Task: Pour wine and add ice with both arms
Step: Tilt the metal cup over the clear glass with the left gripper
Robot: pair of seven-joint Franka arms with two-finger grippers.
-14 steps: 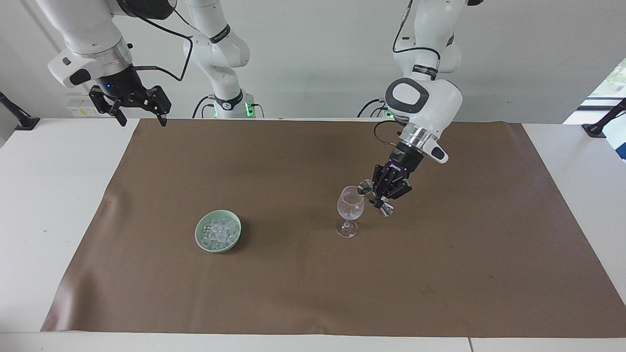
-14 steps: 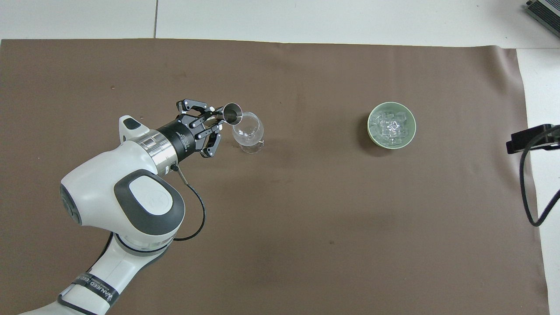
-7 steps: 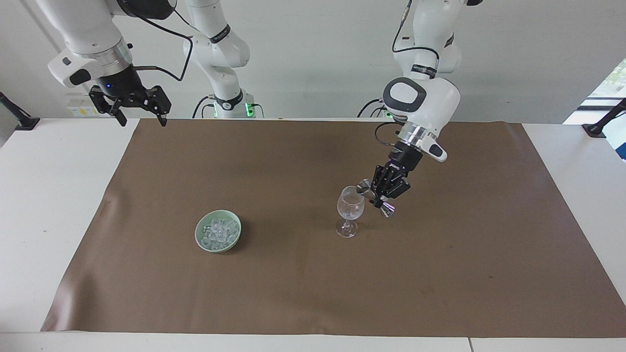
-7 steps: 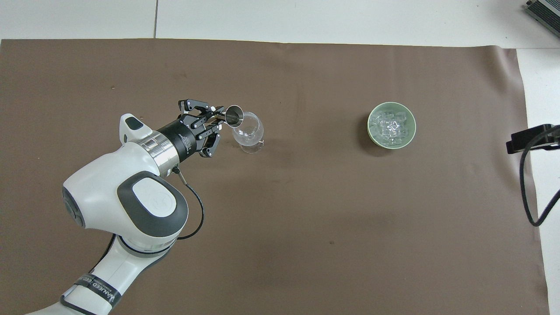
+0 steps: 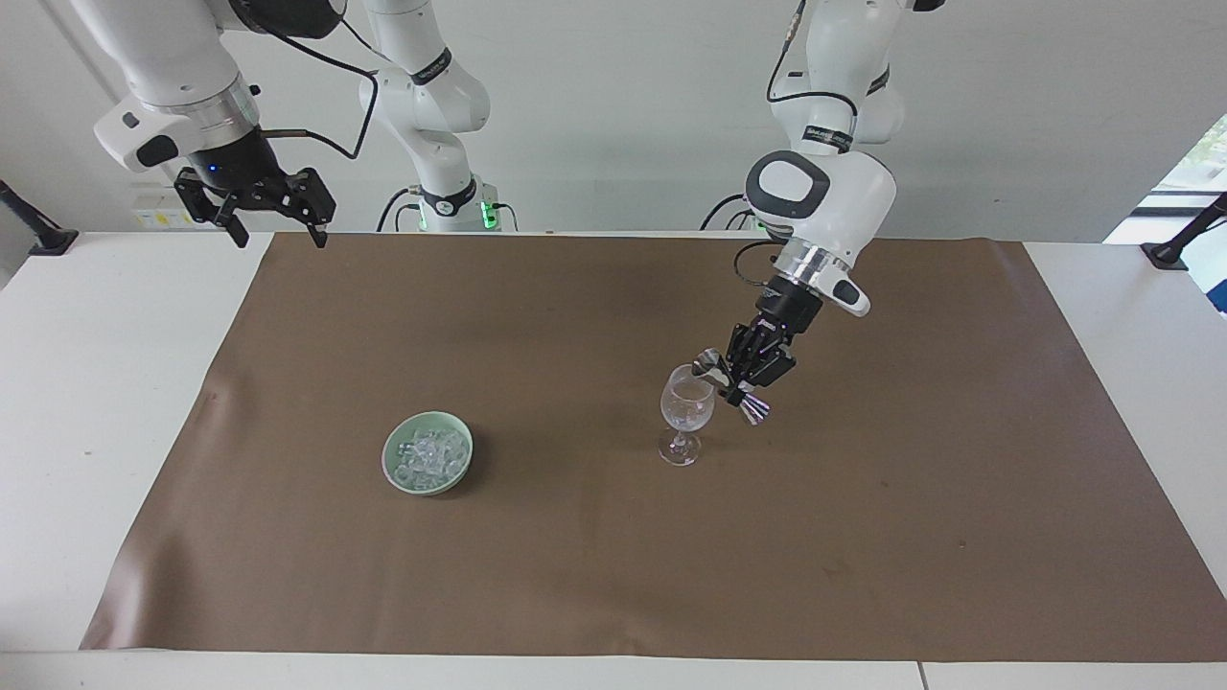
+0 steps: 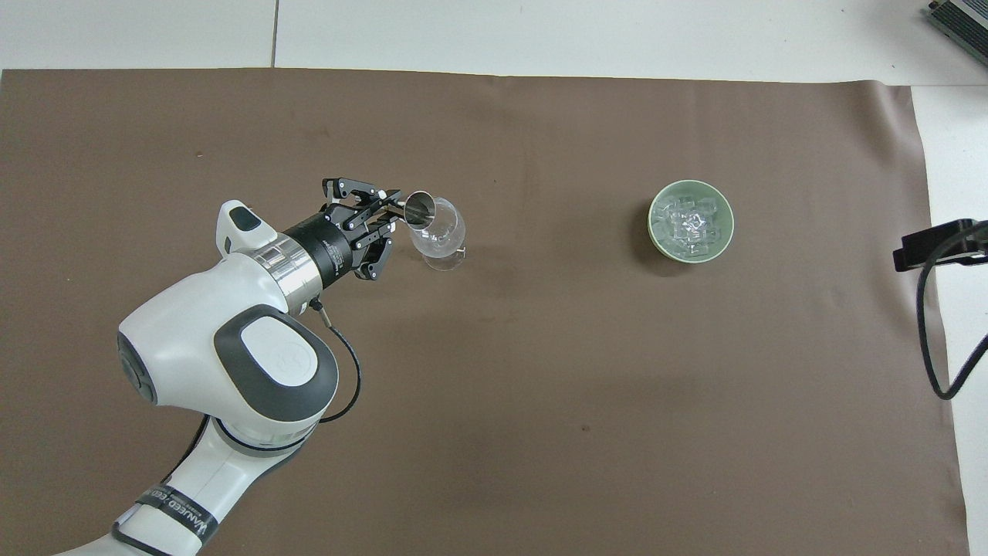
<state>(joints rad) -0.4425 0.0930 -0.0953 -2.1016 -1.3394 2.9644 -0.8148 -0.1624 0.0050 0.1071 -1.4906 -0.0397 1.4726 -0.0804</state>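
A clear wine glass [image 5: 686,407] [image 6: 438,232] stands upright on the brown mat. My left gripper [image 5: 738,385] [image 6: 390,216] is shut on a small metal jigger [image 5: 753,408] [image 6: 419,207]. The jigger is tipped, with its mouth over the glass's rim. I cannot make out any wine in the jigger or the glass. The ice [image 5: 429,452] [image 6: 689,222] lies heaped in a pale green bowl [image 5: 391,450] [image 6: 653,232] toward the right arm's end. My right gripper [image 5: 273,228] hangs open and waits, raised over the mat's side edge at that end.
The brown mat [image 5: 575,575] [image 6: 540,386] covers most of the white table [image 5: 96,383]. The right arm's own black cable loops above the mat's edge. Black clamps [image 5: 38,235] sit at the table's corners by the robots.
The left arm has swung slightly, carrying the jigger's mouth further over the glass's rim. The right arm, bowl and glass have not moved.
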